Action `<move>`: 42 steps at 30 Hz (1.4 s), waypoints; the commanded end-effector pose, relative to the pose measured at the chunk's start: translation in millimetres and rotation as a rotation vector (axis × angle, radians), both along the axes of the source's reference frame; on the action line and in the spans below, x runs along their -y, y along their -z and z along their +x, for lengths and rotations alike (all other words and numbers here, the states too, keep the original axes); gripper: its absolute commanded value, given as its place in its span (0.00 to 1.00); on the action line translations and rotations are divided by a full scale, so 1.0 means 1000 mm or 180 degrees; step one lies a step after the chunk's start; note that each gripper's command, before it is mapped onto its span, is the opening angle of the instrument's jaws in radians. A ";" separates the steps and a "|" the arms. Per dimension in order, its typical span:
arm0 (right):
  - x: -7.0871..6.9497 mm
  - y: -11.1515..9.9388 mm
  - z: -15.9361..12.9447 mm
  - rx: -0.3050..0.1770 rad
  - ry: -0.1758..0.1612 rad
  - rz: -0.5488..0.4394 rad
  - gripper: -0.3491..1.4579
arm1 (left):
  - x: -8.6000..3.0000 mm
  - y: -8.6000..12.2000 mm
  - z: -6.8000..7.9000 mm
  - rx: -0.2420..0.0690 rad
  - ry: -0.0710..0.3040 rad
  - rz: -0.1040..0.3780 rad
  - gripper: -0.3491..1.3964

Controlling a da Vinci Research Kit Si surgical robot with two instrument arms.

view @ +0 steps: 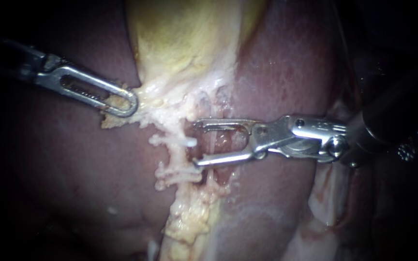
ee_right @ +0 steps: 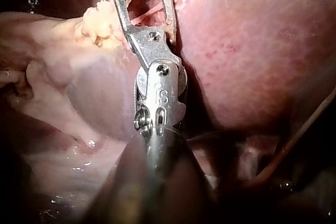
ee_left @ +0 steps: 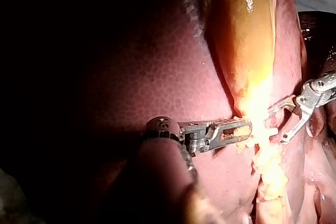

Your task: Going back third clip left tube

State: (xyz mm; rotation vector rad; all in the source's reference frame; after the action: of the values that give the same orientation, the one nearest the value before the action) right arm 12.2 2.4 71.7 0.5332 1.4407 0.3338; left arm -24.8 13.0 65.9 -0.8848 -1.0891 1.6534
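While the left instrument's (view: 129, 104) jaws grip pale tissue (view: 163, 104) beside the gallbladder (view: 180, 38), the right instrument's (view: 196, 144) jaws stand open, empty

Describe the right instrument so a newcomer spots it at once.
Find the yellowish gallbladder on the dark red liver and follow the pale fatty tissue below it. The right instrument enters from the right, level with that tissue. Unlike the left instrument, shut on the pale fatty tissue, its jaws stand wide open.

The left instrument (view: 127, 103) has slotted, toothed steel jaws. The right instrument (view: 197, 143) has thin steel jaws and a dark shaft.
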 end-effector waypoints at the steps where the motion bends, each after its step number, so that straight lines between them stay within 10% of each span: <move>1: 0.0003 0.0003 -0.0006 0.0022 -0.0003 -0.0009 0.47 | 0.0000 0.0000 0.0000 0.0003 -0.0001 0.0000 0.00; 15: 0.0008 0.0024 -0.0063 0.0114 -0.0017 -0.0281 0.47 | -0.0002 0.0000 0.0002 0.0006 -0.0004 0.0002 0.00; 42: 0.0007 0.0034 -0.0074 0.0114 0.0010 -0.0289 0.47 | -0.0003 -0.0049 -0.0030 -0.0034 0.0028 -0.0054 0.00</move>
State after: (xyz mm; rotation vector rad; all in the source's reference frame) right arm 4.8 1.7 68.3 0.4536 1.4134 0.2728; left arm -27.9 13.2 70.8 -0.8905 -1.0632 1.6598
